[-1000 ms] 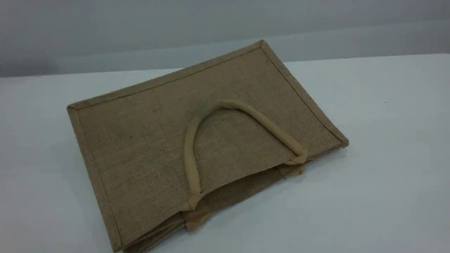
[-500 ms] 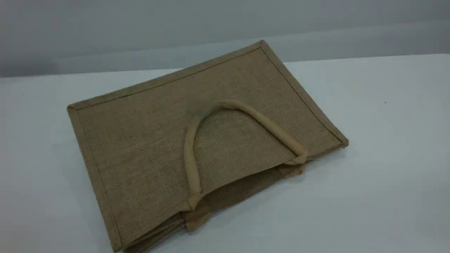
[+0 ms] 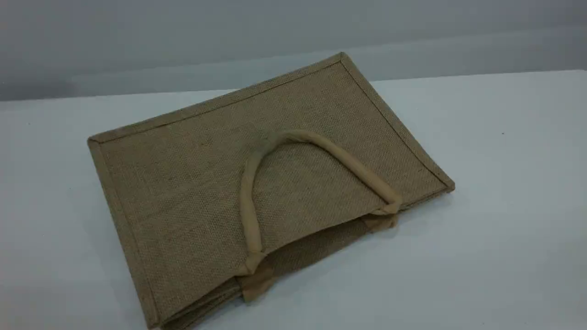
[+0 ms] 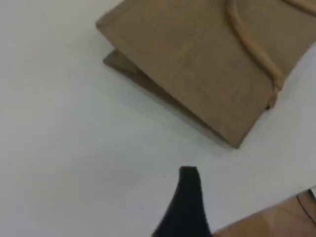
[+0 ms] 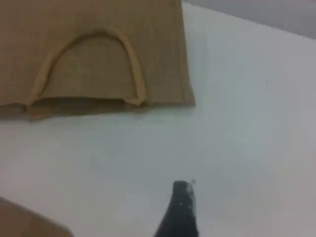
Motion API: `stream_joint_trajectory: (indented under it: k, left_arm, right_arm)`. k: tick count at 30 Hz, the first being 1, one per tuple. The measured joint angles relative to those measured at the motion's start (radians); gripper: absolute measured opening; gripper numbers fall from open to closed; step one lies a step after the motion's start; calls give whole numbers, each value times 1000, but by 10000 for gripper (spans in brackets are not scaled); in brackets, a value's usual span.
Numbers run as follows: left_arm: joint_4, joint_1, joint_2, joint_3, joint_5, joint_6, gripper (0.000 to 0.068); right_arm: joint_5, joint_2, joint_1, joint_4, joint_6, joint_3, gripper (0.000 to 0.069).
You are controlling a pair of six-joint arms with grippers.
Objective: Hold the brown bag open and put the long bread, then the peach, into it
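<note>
The brown bag (image 3: 183, 192) lies flat on the white table, its mouth (image 3: 316, 245) only slightly parted and facing the near right. One beige handle (image 3: 321, 144) is folded back over the top panel. The left wrist view shows a corner of the bag (image 4: 207, 64), with one black fingertip (image 4: 189, 177) of my left gripper hovering over bare table short of it. In the right wrist view, the bag's mouth and handle (image 5: 133, 64) lie ahead of my right gripper's one visible fingertip (image 5: 181, 195). Nothing is between the fingers of either gripper. The long bread and the peach are out of view.
White table (image 3: 504, 206) spreads around the bag, ending at a grey wall (image 3: 137, 41) behind. A brown surface shows past the table edge in the left wrist view (image 4: 276, 222) and in the right wrist view (image 5: 24, 222).
</note>
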Motion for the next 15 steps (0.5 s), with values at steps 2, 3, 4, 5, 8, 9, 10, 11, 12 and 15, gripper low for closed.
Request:
stream_joint_trajectory:
  k: [2,3,4,5,8,9,10,11,12,15]
  left_arm:
    - [4,0,-4,6,-8,0,584]
    - [6,0,-5,6,-19,0,584]
    - [6,0,-5,6,-18,0,584]
    - [9,0,-5,6,-13,0,584]
    - [11,0,-5,6,-13,0,584]
    - [11,0,-5,6,-13,0,584]
    - [11,0,-5,6,-13,0,584]
    - [12,0,-5,6,-13,0,584]
    - [12,0,-5,6,-13,0,585]
    - [13,0,-5,6,-19,0,585]
  right_arm:
    - [-2,-16,0,0,0,0,571]
    - [-3,-24,0,0,0,0,571]
    - [-5,-32,0,0,0,2,571]
    - [-14,-41,0,0,0,6,571]
    - [-29,-69,0,0,0,32,571]
    - [-30,-79,0,0,0,41,571]
    - [-29,-86,0,-2,0,42,571]
    - [-35,-92,0,-3,0,41,571]
    - [-36,-101,0,-3,0,40,571]
    - [-33,-105,0,-3,0,40,571]
